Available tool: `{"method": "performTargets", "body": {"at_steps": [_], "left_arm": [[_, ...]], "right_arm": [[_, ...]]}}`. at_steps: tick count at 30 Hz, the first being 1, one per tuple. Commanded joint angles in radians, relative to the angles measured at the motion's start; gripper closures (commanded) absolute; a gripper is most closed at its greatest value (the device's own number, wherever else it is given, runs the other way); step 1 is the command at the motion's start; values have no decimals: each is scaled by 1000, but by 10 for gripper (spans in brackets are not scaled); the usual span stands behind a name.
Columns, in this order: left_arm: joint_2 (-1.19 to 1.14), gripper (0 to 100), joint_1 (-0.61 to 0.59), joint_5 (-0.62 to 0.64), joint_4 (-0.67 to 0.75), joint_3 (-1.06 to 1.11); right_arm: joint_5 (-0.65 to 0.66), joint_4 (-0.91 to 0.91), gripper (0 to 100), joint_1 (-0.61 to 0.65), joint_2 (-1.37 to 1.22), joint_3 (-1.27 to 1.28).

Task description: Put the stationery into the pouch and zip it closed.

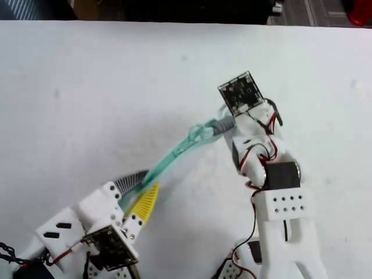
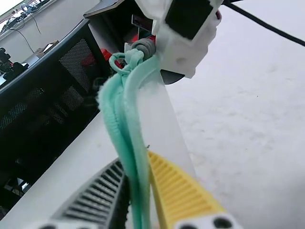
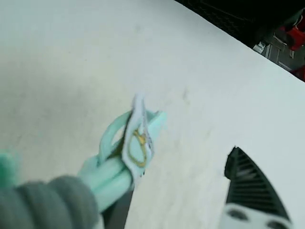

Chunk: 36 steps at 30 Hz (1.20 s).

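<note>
The mint-green pouch (image 1: 174, 154) hangs edge-on as a narrow band stretched between my two arms. My left gripper (image 1: 139, 193) is shut on its near end; in the left wrist view the pouch (image 2: 126, 143) runs between the grey finger (image 2: 97, 191) and the yellow finger (image 2: 178, 191). The far end, with its green cord loop (image 2: 120, 61), meets my right gripper (image 1: 224, 124), also seen as the right gripper (image 2: 147, 47). In the right wrist view the pouch end (image 3: 138, 138) carries a small metal ring on a white tab. What the pouch holds is hidden.
The white table (image 1: 87, 87) spreads wide to the left and behind the arms, and its far edge (image 1: 174, 21) runs along the back. A dark mesh rack (image 2: 43, 105) stands beyond the table's edge. Red and black wires (image 1: 264, 148) run along the right arm.
</note>
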State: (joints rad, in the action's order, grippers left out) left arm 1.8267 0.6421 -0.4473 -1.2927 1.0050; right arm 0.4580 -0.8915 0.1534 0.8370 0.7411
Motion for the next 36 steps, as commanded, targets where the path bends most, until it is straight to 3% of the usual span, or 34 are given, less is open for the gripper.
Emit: {"method": "performTargets", "body": {"at_steps": [1,3,7,10,15,19,23,27,29,36], "left_arm": [[-2,977,-18,-46,-21,-12],[-2,977,-35,-92,-55,-40],[-2,977,-114,-118,-80,-83],[-2,977,-124,-115,-77,-81],[-2,977,-124,-114,-75,-81],[-2,977,-96,-112,-78,-81],[-2,977,1,-84,-83,-80],[-2,977,35,-69,-97,-80],[-2,977,36,-71,-103,-80],[-2,977,38,-72,-103,-80]], "right_arm": [[-11,42,731,19,16,-17],[28,39,731,50,51,-8],[293,-16,732,128,147,25],[445,-122,732,113,268,-14],[486,-332,731,113,460,-124],[488,-446,731,211,510,-249],[500,-526,730,320,414,-365],[709,-742,730,360,275,-503],[744,-809,730,363,223,-583],[796,-825,730,374,90,-626]]}}
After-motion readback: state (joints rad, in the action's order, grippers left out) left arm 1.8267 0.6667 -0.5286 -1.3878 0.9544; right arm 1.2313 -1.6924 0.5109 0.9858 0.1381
